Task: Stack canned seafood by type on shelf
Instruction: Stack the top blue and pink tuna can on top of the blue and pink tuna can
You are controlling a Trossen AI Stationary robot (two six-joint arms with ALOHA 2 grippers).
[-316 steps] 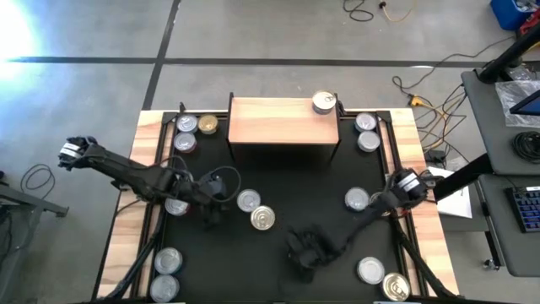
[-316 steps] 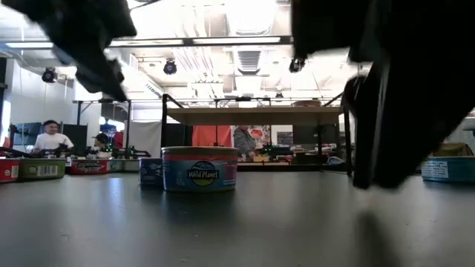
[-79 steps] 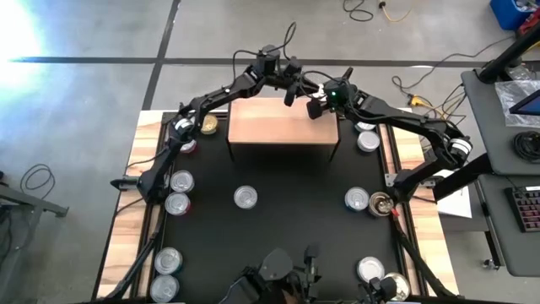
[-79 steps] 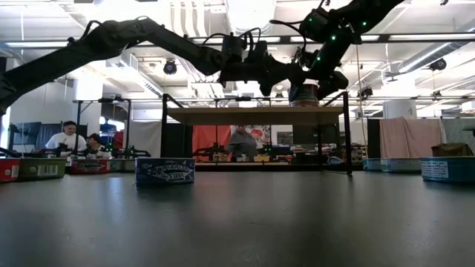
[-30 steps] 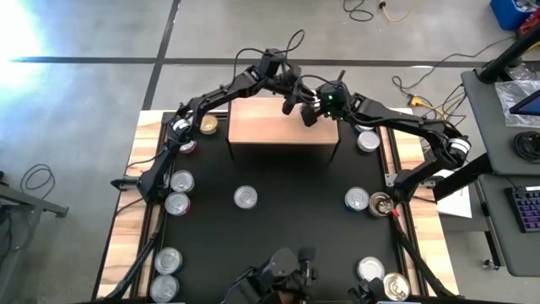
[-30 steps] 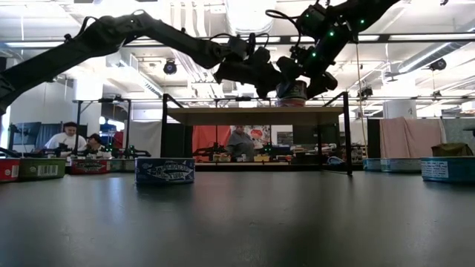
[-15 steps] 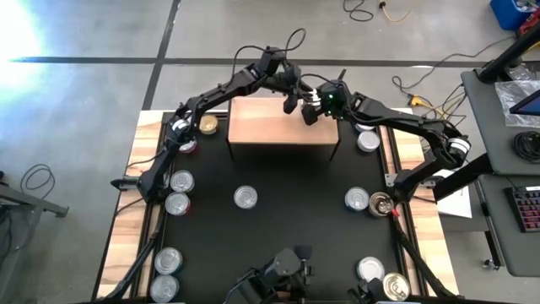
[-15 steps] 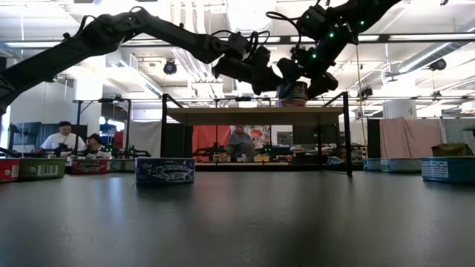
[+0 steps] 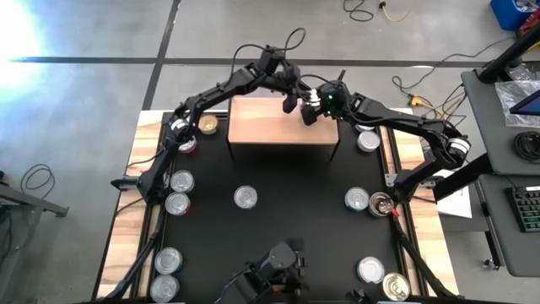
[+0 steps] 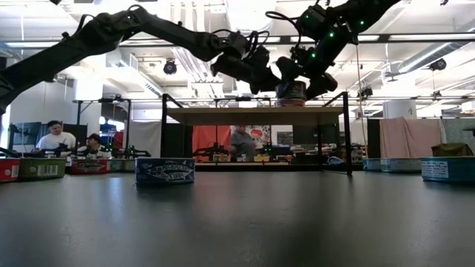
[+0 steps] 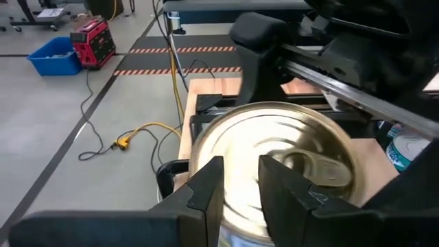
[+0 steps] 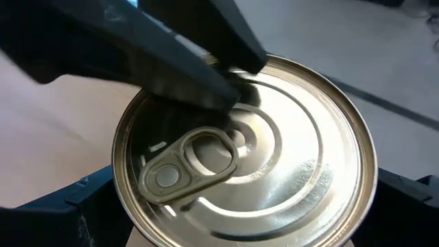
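Nearest the low camera, a blue-labelled tin (image 10: 165,170) stands alone on the dark counter (image 10: 245,222), waiting to be sorted. From above, more tins ring the mat: a silver one (image 9: 245,197) mid-mat, a pair (image 9: 178,192) by the left edge, another pair (image 9: 166,273) at the near left corner, two (image 9: 364,201) at the right and two more (image 9: 377,277) at the near right corner. They sit spread out, probably so each can be reached and picked singly.

Farther back stands the shelf (image 9: 257,122), its light wood top mostly bare. Both arms meet over its right end. There the right tool (image 10: 300,80) straddles a tin (image 12: 243,154) with a ring-pull lid, its jaws spread wide around the can's sides; whether they press it or merely bracket it I cannot tell. The left tool (image 11: 236,189), fingers nearly closed, rests its tips on that lid, seemingly to steady the can while it settles into place. The tin looks seated at the shelf's right end, perhaps on another of its kind.

Beside the shelf, more tins (image 9: 364,133) wait at the far right corner and others (image 9: 196,128) at the far left.
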